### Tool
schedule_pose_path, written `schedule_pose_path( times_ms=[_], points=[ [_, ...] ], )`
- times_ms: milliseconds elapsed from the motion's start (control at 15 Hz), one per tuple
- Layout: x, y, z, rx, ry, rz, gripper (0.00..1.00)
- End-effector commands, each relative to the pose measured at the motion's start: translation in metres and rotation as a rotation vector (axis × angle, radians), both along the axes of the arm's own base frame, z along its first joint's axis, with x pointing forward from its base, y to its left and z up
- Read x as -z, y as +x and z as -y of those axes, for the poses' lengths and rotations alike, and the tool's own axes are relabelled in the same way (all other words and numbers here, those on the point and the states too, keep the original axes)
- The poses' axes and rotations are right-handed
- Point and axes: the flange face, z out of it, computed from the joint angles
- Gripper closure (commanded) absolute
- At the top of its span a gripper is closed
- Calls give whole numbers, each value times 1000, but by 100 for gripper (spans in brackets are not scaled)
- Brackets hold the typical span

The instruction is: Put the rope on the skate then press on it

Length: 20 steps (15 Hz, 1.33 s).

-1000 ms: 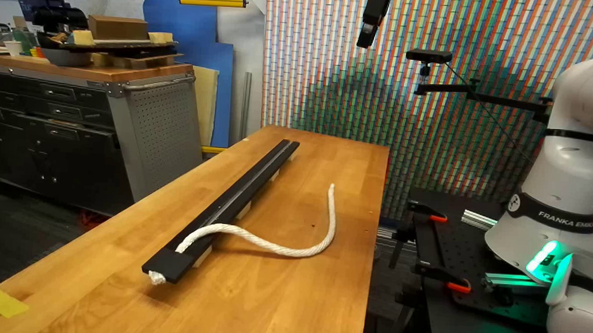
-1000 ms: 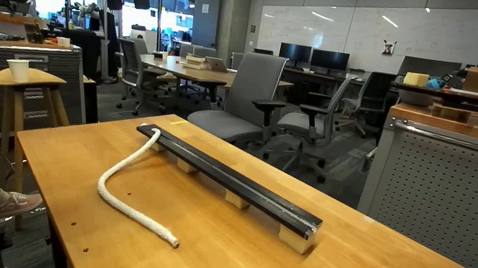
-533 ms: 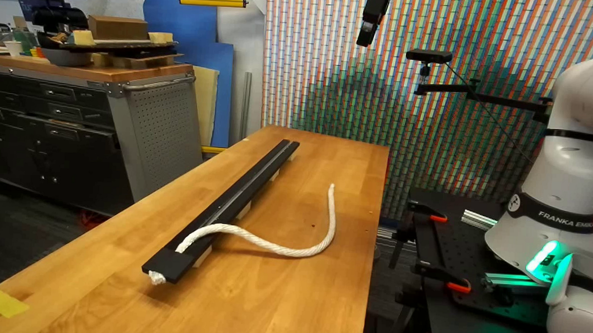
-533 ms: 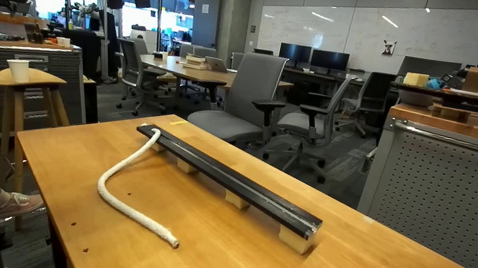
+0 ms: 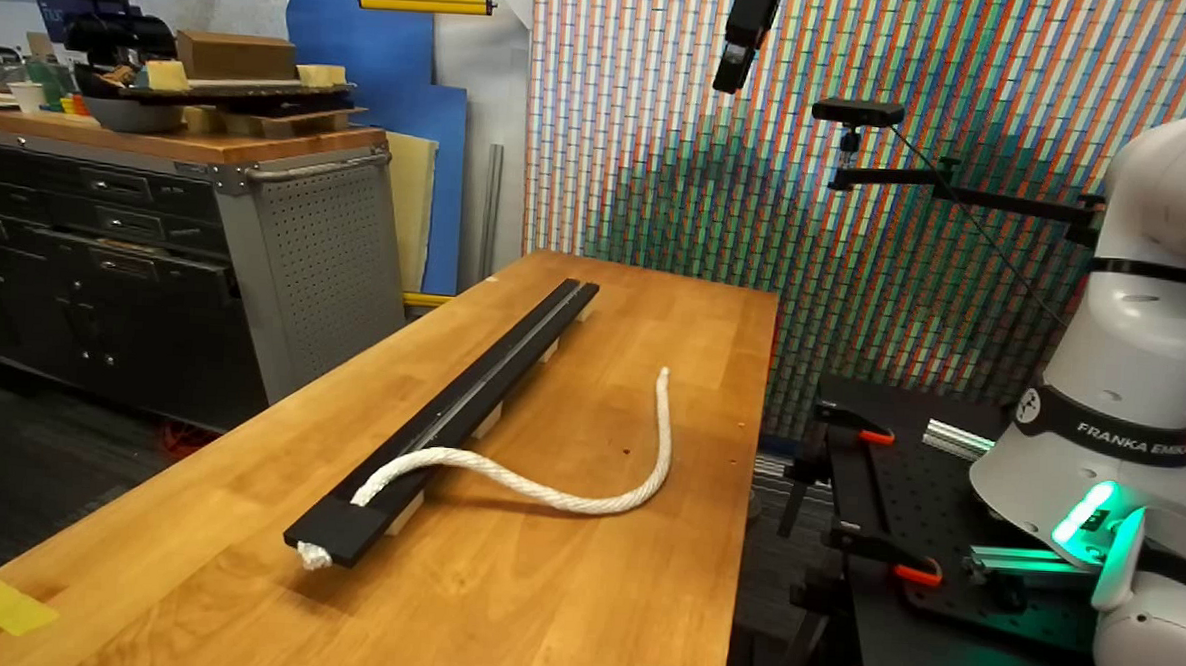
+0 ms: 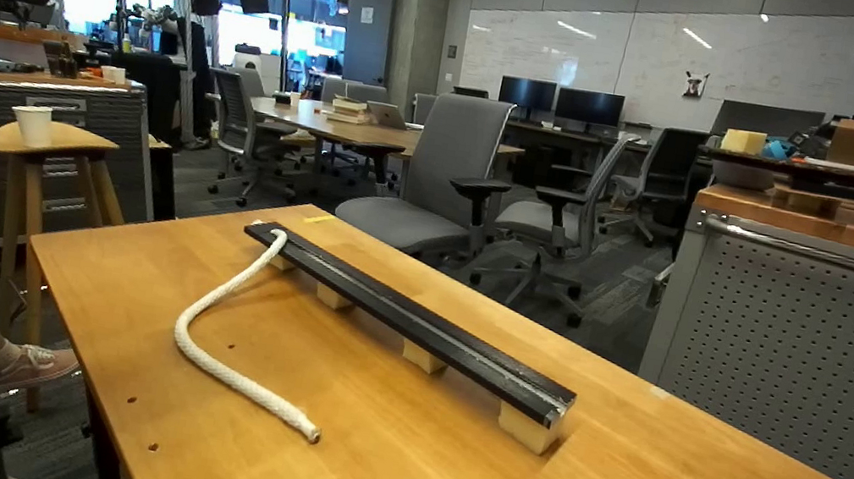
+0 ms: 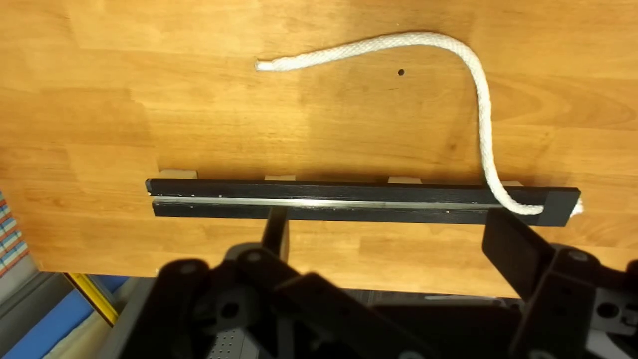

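Note:
The skate, a long black rail point(image 7: 349, 192) with a groove along its length, rests on small wooden blocks on the table. The cream-white rope point(image 7: 482, 99) has one end under a dark cap at the rail's end, and a frayed white tip pokes out beyond it. From there the rope point(image 5: 556, 496) bends off the rail and curves over the bare tabletop to a loose end. In an exterior view the same rope point(image 6: 191, 313) lies beside the skate point(image 6: 415, 316). My gripper point(image 7: 389, 213) hangs high above the table, fingers wide apart with nothing between them.
The wooden table point(image 5: 642, 595) carries a yellow tape strip point(image 5: 7, 605) near one corner. Beyond its edges stand a grey tool cabinet point(image 5: 322, 246) and office chairs point(image 6: 451, 166). A camera point(image 5: 858, 111) on a black bracket sticks out near the robot base.

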Motion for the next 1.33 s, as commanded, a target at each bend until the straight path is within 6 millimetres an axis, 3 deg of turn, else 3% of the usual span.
schedule_pose_path(
  times_ms=[0, 400, 867, 933, 1000, 1267],
  points=[
    [0, 5, 2, 62, -2, 46, 0],
    [10, 27, 13, 290, -33, 165, 0],
    [45, 52, 30, 497, -94, 93, 0],
    [46, 54, 28, 501, -91, 88, 0],
    [50, 42, 29, 468, -73, 82, 0],
    [58, 43, 29, 470, -74, 66, 0]
  ],
)
